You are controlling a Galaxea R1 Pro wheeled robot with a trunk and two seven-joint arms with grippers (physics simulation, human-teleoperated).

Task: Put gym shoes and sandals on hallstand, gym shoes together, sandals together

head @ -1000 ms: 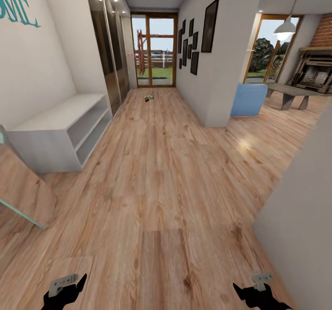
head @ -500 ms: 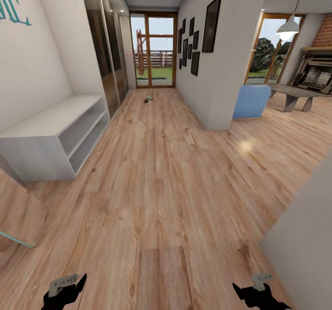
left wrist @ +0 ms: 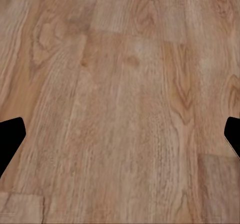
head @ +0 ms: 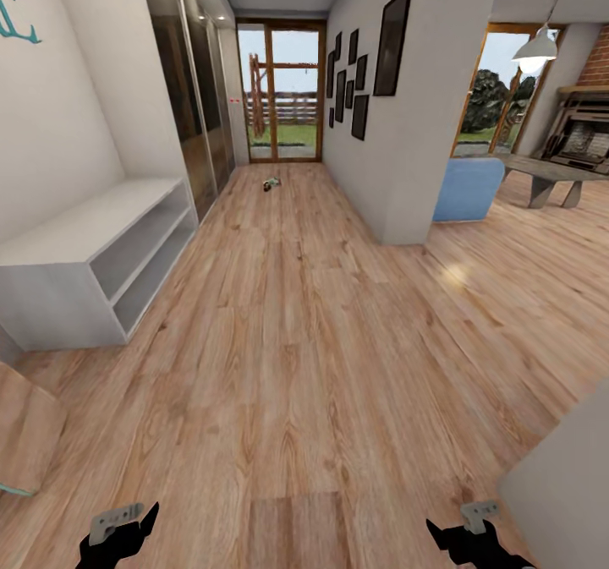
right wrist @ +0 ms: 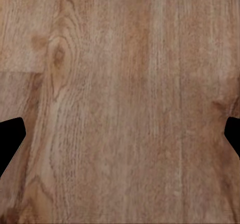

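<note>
A small cluster of shoes [head: 271, 183] lies on the floor [head: 296, 341] far ahead of my 2 pincers, near the glass door [head: 282, 91] at the corridor's end; too small to tell which kind. Ahead and to the left of my left pincer [head: 118, 535], a white shelf unit [head: 93, 260] with 2 open shelves stands against the wall, under turquoise lettering [head: 15, 11]. My right pincer [head: 475, 538] hangs low over bare planks, a grey wall [head: 562, 493] just beside it. Both pincers are released: in each wrist view the dark fingertips [left wrist: 10, 139] [right wrist: 10, 141] sit wide apart with only floor between them. Beyond the right pincer, far ahead, are framed pictures [head: 364, 62], a blue chair [head: 469, 187] and a fireplace [head: 584, 134].
</note>
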